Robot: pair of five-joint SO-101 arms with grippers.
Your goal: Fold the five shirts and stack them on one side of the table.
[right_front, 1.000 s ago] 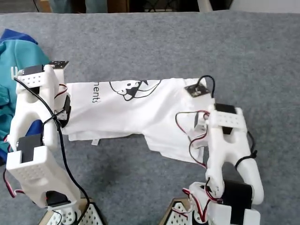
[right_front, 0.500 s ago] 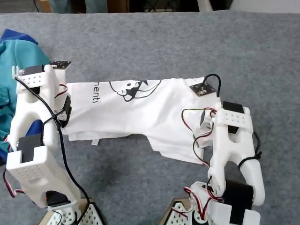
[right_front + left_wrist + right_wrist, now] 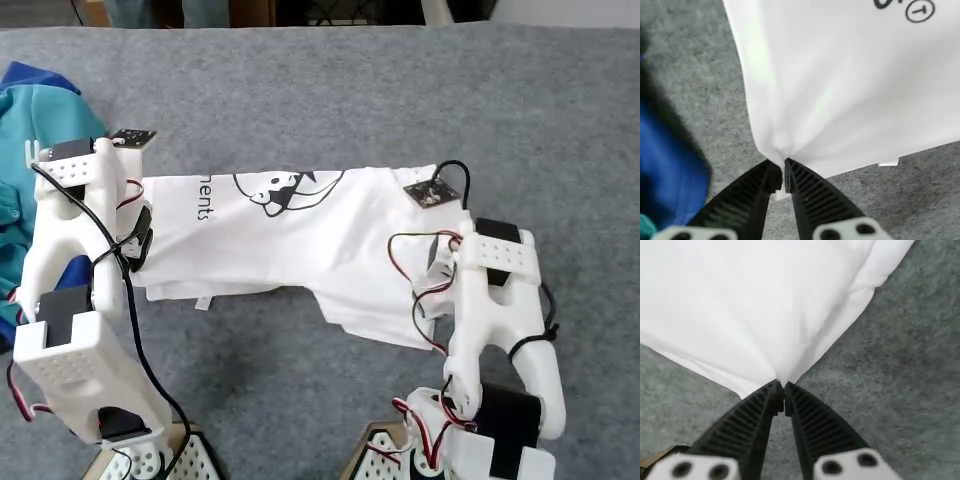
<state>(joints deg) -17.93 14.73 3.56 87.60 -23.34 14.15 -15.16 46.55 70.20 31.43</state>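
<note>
- Where the two arms stand at its 6 o'clock edge, the grey tabletop carries all the cloth.
- The white shirt lies spread flat across the middle. Its long side runs from 9 to 3 o'clock, black print sits along its 12 o'clock edge, and a loose flap reaches out toward 5 o'clock.
- A teal shirt is heaped at the tabletop's 9 o'clock edge, with blue cloth showing at its 11 o'clock side. Both lie apart from the white shirt.
- The left gripper sits at the white shirt's 9 o'clock edge. Its fingers are pressed together, with a bunched fold of the hem pinched between the tips.
- The right gripper sits at the white shirt's 4 o'clock edge. Its fingers are closed tight on a pinch of the white cloth, which puckers toward the tips.
</note>
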